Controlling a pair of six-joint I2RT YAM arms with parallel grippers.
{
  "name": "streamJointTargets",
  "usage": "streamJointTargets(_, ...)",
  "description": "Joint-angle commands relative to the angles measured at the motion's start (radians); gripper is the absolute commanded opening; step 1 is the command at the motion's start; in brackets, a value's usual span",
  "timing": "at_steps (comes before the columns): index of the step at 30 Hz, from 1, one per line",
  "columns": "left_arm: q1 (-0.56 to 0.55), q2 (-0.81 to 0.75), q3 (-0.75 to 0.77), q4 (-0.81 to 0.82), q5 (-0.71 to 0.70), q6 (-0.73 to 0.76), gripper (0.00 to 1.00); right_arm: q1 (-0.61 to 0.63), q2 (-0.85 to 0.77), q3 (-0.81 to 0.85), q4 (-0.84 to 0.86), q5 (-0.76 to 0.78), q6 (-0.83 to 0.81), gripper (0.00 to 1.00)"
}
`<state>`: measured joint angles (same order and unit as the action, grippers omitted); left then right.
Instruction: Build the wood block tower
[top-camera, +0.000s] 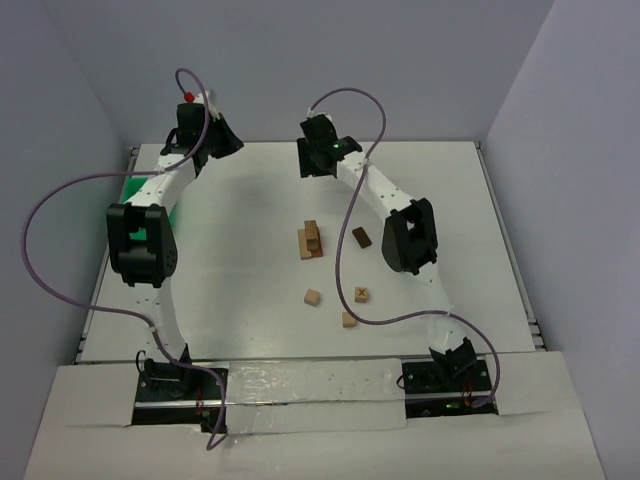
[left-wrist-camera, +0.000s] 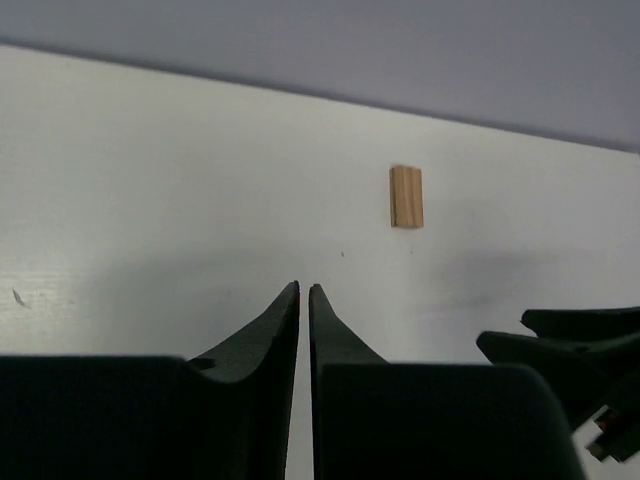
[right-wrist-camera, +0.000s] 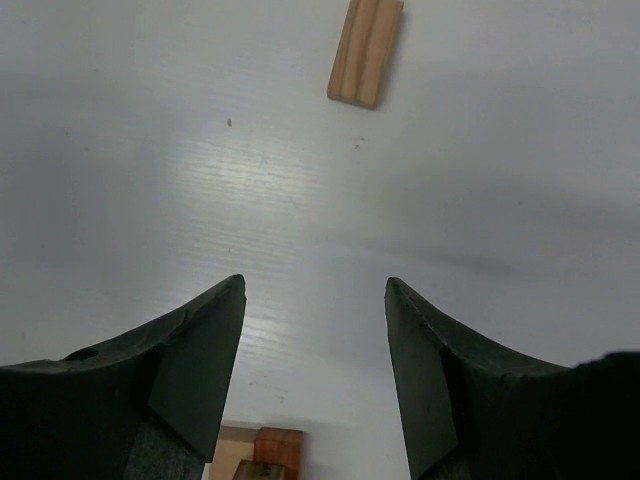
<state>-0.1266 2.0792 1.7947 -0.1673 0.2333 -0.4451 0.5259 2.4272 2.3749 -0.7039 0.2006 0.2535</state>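
Observation:
The tower (top-camera: 312, 240) is a short stack of tan wood blocks at the table's middle; its top also shows at the bottom edge of the right wrist view (right-wrist-camera: 262, 450). A dark brown block (top-camera: 361, 237) lies just right of it. Nearer the arms' bases lie two plain cubes (top-camera: 313, 297) (top-camera: 348, 319) and the X-marked cube (top-camera: 362, 294). One tan bar (right-wrist-camera: 366, 52) lies flat ahead of my right gripper (right-wrist-camera: 315, 285), which is open and empty at the far side (top-camera: 322, 155). My left gripper (left-wrist-camera: 304, 288) is shut on nothing, with the same bar (left-wrist-camera: 406, 197) beyond it.
A green tray (top-camera: 133, 190) sits at the far left, partly under my left arm (top-camera: 140, 240). My right gripper's fingers (left-wrist-camera: 575, 340) show at the lower right of the left wrist view. Walls enclose the back and both sides of the table.

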Motion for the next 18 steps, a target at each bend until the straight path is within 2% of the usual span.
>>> streamJointTargets(1,-0.001,-0.112,-0.057,0.026,0.083,-0.044,0.15,-0.017,0.011,0.022,0.061,0.113,0.087,0.65)
streamJointTargets(4,0.005,-0.126,-0.084,0.044,0.137,-0.019,0.19,-0.015,0.052,0.066,0.063,0.116,0.106,0.64)
streamJointTargets(7,0.005,-0.098,-0.072,0.080,0.162,0.007,0.24,-0.018,0.027,0.007,0.079,0.113,0.104,0.65)
streamJointTargets(12,0.002,0.088,0.124,0.042,0.294,-0.061,0.32,-0.048,-0.111,-0.173,0.131,0.077,0.107,0.67)
streamJointTargets(13,0.001,0.201,0.217,0.056,0.369,-0.150,0.34,-0.072,-0.151,-0.221,0.138,0.042,0.120,0.68)
streamJointTargets(14,0.000,0.247,0.241,0.085,0.407,-0.211,0.36,-0.089,-0.177,-0.249,0.139,0.019,0.126,0.68)
streamJointTargets(15,-0.002,0.280,0.244,0.216,0.493,-0.267,0.38,-0.107,-0.218,-0.295,0.144,-0.024,0.131,0.68)
streamJointTargets(18,-0.010,0.417,0.305,0.438,0.583,-0.535,0.44,-0.205,-0.302,-0.386,0.152,-0.118,0.144,0.70)
